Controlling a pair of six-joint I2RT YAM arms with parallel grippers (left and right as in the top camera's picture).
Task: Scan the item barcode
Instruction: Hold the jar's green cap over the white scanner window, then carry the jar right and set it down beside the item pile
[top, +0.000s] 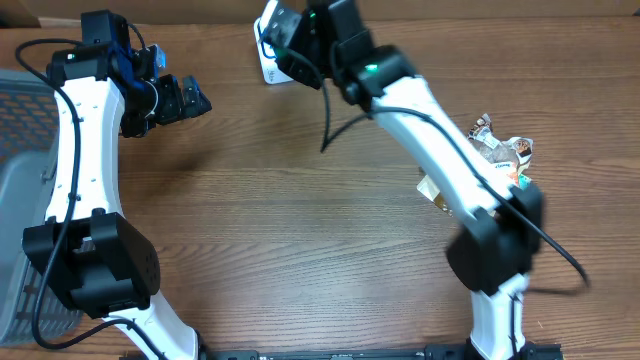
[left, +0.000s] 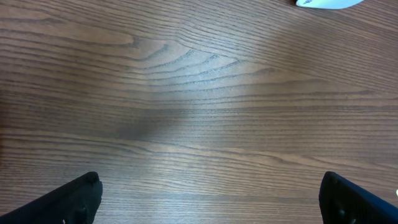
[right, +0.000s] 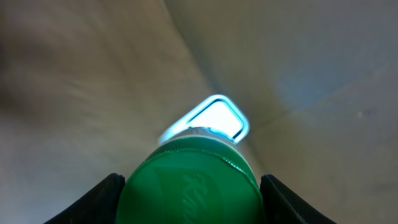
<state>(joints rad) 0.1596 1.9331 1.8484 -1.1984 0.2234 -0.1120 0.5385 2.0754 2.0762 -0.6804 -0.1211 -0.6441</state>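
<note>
Bearing cursive lettering, the item (right: 189, 186) shows a round green top.

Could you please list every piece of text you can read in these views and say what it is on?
"R…": raised script on the round green plastic lid, only the first letter clear; the rest is blurred and cut off.
Too small to read: the print on the crumpled printed packets.
No legible marking shows on the white barcode scanner.

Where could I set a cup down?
The table is bare from the left arm to the right arm. Crowded: the far edge, where the right gripper holds a green-lidded item at the scanner, and the packets beside that arm.
</note>
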